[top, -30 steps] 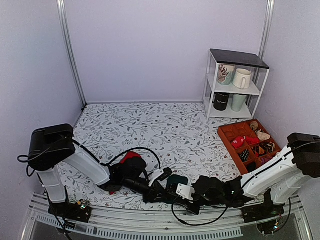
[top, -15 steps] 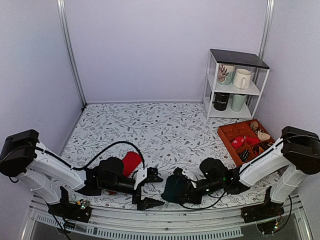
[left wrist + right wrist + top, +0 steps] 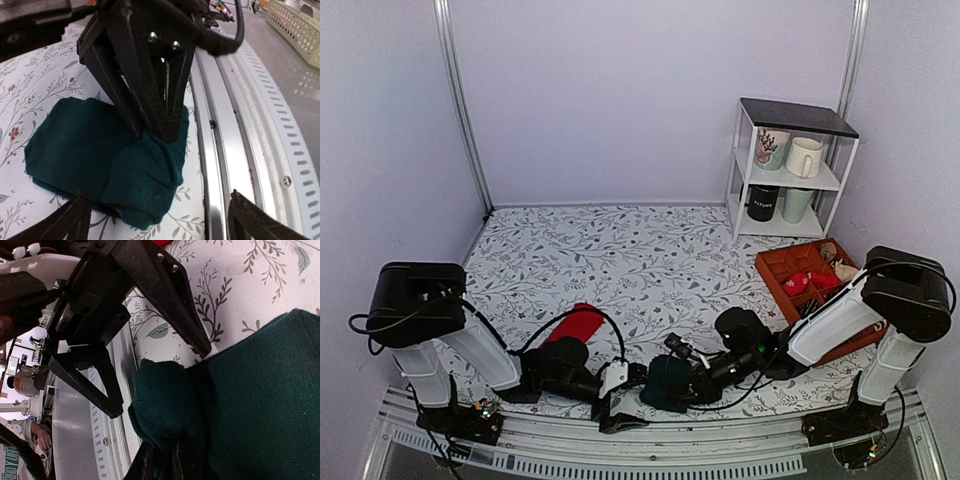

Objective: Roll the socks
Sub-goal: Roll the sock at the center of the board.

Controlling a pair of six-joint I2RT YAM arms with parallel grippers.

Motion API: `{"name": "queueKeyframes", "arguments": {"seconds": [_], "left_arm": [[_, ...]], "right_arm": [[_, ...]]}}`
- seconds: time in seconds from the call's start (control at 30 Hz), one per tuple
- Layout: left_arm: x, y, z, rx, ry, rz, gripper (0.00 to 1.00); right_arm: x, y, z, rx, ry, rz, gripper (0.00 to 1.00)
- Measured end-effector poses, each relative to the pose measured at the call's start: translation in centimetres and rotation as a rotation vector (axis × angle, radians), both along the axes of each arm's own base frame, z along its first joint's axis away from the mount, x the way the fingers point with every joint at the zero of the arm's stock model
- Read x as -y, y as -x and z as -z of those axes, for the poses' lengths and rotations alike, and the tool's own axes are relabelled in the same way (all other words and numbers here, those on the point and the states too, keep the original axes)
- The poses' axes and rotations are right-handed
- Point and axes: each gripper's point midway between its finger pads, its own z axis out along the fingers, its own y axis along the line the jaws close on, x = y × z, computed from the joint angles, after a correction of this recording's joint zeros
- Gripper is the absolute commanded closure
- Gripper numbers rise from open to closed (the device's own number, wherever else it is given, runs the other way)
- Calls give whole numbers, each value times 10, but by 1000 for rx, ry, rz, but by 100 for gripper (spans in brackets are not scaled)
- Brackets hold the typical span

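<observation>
The dark teal sock [image 3: 663, 382] lies folded near the table's front edge, one end bunched into a thick fold [image 3: 165, 400]. My right gripper [image 3: 678, 384] is shut on that fold, its two fingers pinching the fabric from above [image 3: 160, 120]. In the right wrist view the right gripper [image 3: 161, 465] shows at the bottom edge with sock cloth between its tips. My left gripper [image 3: 625, 397] stands wide open beside the sock on its left, and in its own view the left gripper [image 3: 160, 220] holds nothing. The red sock [image 3: 578, 324] lies flat behind the left arm.
A metal rail [image 3: 220, 125] runs along the table's near edge just beside the teal sock. A white shelf [image 3: 788, 170] with mugs stands at the back right. An orange divided tray [image 3: 815, 290] of small items sits in front of it.
My left gripper has opened wide and let go, settling low beside the teal sock. The right gripper stays pinched on the teal sock. The red sock now lies partly uncovered.
</observation>
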Motion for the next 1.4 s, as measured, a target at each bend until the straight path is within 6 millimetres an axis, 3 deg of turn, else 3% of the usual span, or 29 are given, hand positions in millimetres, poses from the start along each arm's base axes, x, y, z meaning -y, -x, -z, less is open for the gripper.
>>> {"name": "queueKeyframes", "arguments": {"seconds": [0.13,0.2,0.33,0.4,0.43,0.6,0.67,0.73,0.8,0.83,1.13,1.4], "left_arm": [[4,-1,6,-1,-5,2,27],[6,-1,5,1,2,3,33],[11,-2,3,2,15,9,32],[13,-2,3,2,15,10,16],[15,-2,4,-2,15,12,13],[17,-3,6,-7,16,9,14],[18,-3,4,-6,23,7,19],[18,-4,4,-6,25,4,31],[18,-4,4,-10,24,3,62],[18,-3,4,-10,23,4,68],[21,0,7,-41,19,18,73],[24,-3,10,-191,-33,-20,76]], "right_arm": [[0,0,1,-16,2,-3,87],[0,0,1,-19,3,-4,87],[0,2,1,-31,5,-14,87],[0,3,2,-35,7,-17,87],[0,3,2,-37,8,-19,87],[-1,3,2,-47,9,-25,87],[-1,3,2,-50,9,-26,87],[-1,3,2,-52,10,-27,87],[-1,3,2,-53,10,-27,87],[-1,3,2,-53,10,-27,87],[0,4,3,-59,14,-30,87],[3,-3,-3,-15,55,-4,72]]}}
